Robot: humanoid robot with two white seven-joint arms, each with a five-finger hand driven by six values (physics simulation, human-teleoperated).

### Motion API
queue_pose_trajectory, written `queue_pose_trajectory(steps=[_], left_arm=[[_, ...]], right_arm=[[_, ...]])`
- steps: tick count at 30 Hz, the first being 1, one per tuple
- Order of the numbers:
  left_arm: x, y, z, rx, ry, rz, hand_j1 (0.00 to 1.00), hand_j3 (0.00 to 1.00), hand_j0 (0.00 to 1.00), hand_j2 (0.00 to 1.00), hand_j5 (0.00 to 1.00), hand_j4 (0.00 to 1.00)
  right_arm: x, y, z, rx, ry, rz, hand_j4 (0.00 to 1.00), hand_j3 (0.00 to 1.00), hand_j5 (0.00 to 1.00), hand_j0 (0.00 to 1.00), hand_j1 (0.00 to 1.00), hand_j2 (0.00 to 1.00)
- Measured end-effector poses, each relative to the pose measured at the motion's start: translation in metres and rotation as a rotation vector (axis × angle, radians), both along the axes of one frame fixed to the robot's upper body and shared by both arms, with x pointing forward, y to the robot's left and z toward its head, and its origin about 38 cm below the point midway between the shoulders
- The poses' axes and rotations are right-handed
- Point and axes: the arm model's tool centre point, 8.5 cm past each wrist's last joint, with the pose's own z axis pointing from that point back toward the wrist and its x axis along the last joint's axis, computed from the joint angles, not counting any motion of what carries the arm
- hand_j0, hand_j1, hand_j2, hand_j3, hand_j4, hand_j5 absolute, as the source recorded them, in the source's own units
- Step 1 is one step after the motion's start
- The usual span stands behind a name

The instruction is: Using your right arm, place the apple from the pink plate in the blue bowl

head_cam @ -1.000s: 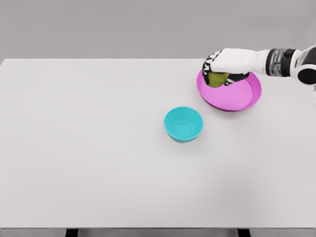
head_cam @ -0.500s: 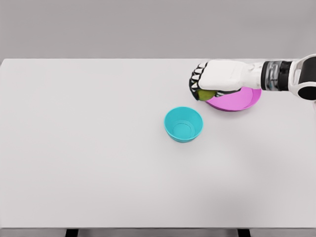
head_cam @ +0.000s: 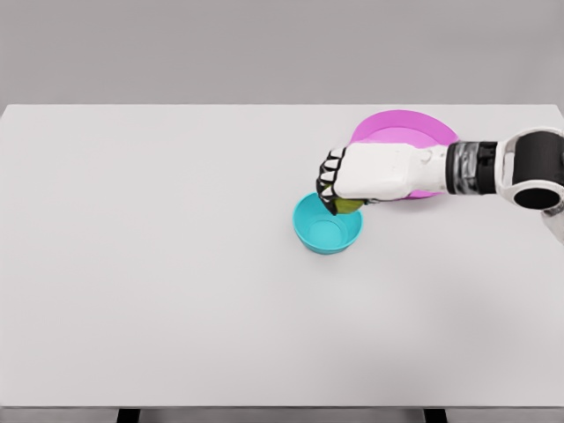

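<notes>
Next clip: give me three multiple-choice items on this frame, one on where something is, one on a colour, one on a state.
1. Where is the small green apple?
A. lying on the plate
B. over the bowl's far rim, in the hand
C. on the bare table

2. What colour is the round bowl?
A. turquoise blue
B. red
C. yellow

3. What is the white right hand doing?
A. resting open on the table
B. curled round the apple
C. gripping the plate's rim

Key: 1 B, the apple shows under the curled fingers above the bowl's rim. 2 A, its wall and inside are turquoise, unlike the round pink plate behind. 3 B, the fingers close on the apple, clear of the white table.
</notes>
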Motion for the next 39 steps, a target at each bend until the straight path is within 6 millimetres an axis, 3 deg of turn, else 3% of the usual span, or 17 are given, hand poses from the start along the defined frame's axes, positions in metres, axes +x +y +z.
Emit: queue_pose_trajectory(steps=[11, 13, 21, 26, 28, 32, 37, 39], left_arm=[[0.000, 0.000, 0.000, 0.000, 0.000, 0.000, 1.00, 1.00, 1.00, 1.00, 1.00, 1.00], [0.000, 0.000, 0.000, 0.000, 0.000, 0.000, 1.00, 1.00, 1.00, 1.00, 1.00, 1.00], [0.000, 0.000, 0.000, 0.000, 0.000, 0.000, 1.00, 1.00, 1.00, 1.00, 1.00, 1.00], [0.000, 0.000, 0.000, 0.000, 0.000, 0.000, 1.00, 1.00, 1.00, 1.00, 1.00, 1.00], [0.000, 0.000, 0.000, 0.000, 0.000, 0.000, 1.00, 1.00, 1.00, 1.00, 1.00, 1.00], [0.000, 0.000, 0.000, 0.000, 0.000, 0.000, 1.00, 1.00, 1.00, 1.00, 1.00, 1.00], [0.000, 0.000, 0.000, 0.000, 0.000, 0.000, 1.00, 1.00, 1.00, 1.00, 1.00, 1.00], [0.000, 0.000, 0.000, 0.000, 0.000, 0.000, 1.00, 1.00, 1.00, 1.00, 1.00, 1.00]], right_arm=[[-0.005, 0.013, -0.017, -0.017, 0.035, 0.033, 0.49, 0.49, 0.49, 0.49, 0.49, 0.49], [-0.005, 0.013, -0.018, -0.019, 0.037, 0.032, 1.00, 1.00, 1.00, 1.00, 1.00, 1.00], [-0.006, 0.014, -0.022, -0.025, 0.044, 0.034, 1.00, 1.00, 1.00, 1.00, 1.00, 1.00], [-0.003, 0.008, -0.005, 0.005, 0.010, 0.018, 1.00, 1.00, 1.00, 1.00, 1.00, 1.00], [-0.001, -0.011, 0.007, 0.048, -0.006, -0.030, 1.00, 1.00, 1.00, 1.00, 1.00, 1.00], [-0.004, -0.069, 0.012, 0.123, 0.001, -0.179, 1.00, 1.00, 1.00, 1.00, 1.00, 1.00], [0.011, -0.137, 0.037, 0.200, -0.050, -0.377, 1.00, 1.00, 1.00, 1.00, 1.00, 1.00], [0.014, -0.160, 0.023, 0.217, -0.012, -0.453, 1.00, 1.00, 1.00, 1.00, 1.00, 1.00]])
